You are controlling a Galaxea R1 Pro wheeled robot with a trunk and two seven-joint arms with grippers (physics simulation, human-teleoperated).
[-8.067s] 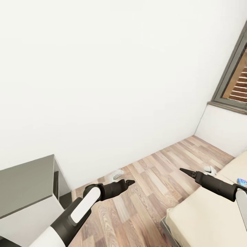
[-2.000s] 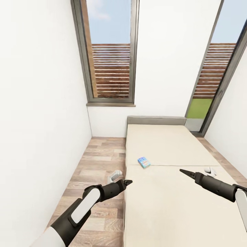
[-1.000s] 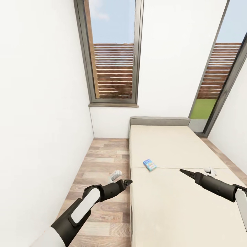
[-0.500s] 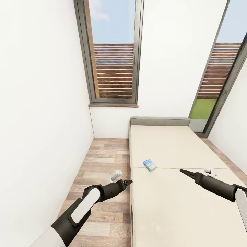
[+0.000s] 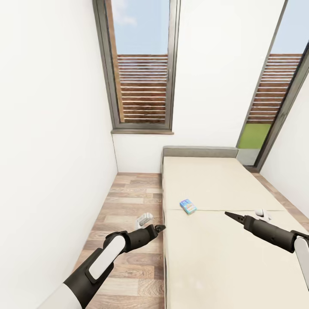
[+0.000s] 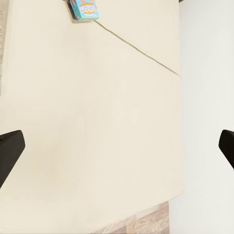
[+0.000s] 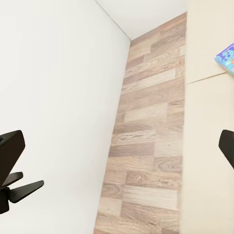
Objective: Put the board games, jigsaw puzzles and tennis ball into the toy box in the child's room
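A small blue board game (image 5: 188, 206) lies flat near the middle of the bed (image 5: 206, 257), by the seam in the beige mattress. It also shows in the left wrist view as the blue board game (image 6: 84, 9) and in the right wrist view (image 7: 226, 56). My left gripper (image 5: 159, 227) hovers over the floor at the bed's left edge, nearer to me than the game. My right gripper (image 5: 227, 213) hangs over the mattress to the game's right. Both are open and hold nothing, their fingers (image 6: 9, 151) (image 7: 9, 146) spread wide.
A white wall (image 5: 51, 150) runs close along the left, leaving a narrow strip of plank floor (image 5: 128, 193) beside the bed. A small white object (image 5: 144, 220) shows in front of that floor, another (image 5: 262, 213) in front of the mattress behind my right arm. Tall windows (image 5: 141, 73) stand behind the headboard (image 5: 199, 151).
Since eight seconds ago the camera has swung from a bare wall and cabinet corner to face the bed. Over the last second nothing has moved.
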